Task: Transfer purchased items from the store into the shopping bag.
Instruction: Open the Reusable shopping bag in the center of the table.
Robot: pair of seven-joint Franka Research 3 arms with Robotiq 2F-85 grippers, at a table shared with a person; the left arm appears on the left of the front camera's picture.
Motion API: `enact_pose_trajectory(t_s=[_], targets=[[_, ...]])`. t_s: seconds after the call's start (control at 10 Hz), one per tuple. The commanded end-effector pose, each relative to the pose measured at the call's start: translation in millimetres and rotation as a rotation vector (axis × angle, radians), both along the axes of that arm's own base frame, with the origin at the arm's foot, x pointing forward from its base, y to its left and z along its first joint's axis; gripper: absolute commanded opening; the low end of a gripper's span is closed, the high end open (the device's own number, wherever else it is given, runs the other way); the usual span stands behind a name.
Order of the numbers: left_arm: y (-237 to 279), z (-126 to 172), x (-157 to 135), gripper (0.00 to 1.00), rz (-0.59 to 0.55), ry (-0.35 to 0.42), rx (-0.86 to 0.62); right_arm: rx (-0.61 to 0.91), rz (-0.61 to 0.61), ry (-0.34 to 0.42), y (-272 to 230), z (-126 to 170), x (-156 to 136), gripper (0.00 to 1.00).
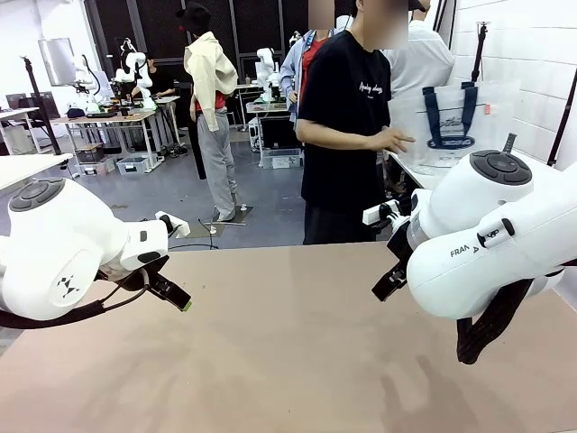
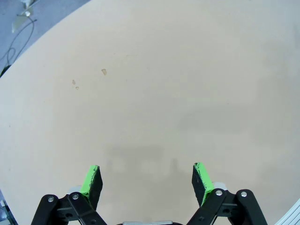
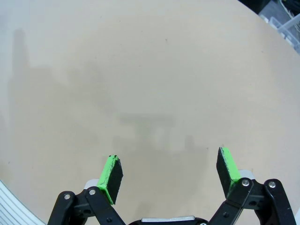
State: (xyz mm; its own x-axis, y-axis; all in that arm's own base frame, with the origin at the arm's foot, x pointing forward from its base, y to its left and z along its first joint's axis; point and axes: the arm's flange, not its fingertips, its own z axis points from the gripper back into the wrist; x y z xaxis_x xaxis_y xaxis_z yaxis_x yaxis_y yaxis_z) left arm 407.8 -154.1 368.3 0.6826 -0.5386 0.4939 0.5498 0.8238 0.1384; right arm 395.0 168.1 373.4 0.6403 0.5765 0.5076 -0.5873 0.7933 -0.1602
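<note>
2 robot grippers hang over the tan table while a person stands by the shopping bag.

The left gripper (image 1: 174, 295) is just above the table (image 1: 288, 370) on the left side. In its wrist view its 2 green-tipped fingers (image 2: 92, 180) stand wide apart, holding nothing, with table top under them. The right gripper (image 1: 389, 282) is above the table on the right side. Its 2 fingers (image 3: 112, 173) are wide apart too, with nothing held. The shopping bag (image 1: 455, 122) stands upright at the far right, past the table and behind the right arm. It is see-through white with dark blue handles. The person, in a black T-shirt, stands at the far side with 1 hand (image 1: 395, 140) at the bag's left edge.
</note>
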Motion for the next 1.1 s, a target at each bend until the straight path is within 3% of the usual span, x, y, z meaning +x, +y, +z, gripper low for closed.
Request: enact_pose_trajectory(t_s=[0.0,1.0], targets=[[1.3,-0.1,0.2,1.0,0.003,0.0,-0.001,0.0,0.0,0.0,-0.1,0.0,0.0,1.0],[1.3,-0.1,0.2,1.0,0.003,0.0,-0.001,0.0,0.0,0.0,-0.1,0.0,0.0,1.0]])
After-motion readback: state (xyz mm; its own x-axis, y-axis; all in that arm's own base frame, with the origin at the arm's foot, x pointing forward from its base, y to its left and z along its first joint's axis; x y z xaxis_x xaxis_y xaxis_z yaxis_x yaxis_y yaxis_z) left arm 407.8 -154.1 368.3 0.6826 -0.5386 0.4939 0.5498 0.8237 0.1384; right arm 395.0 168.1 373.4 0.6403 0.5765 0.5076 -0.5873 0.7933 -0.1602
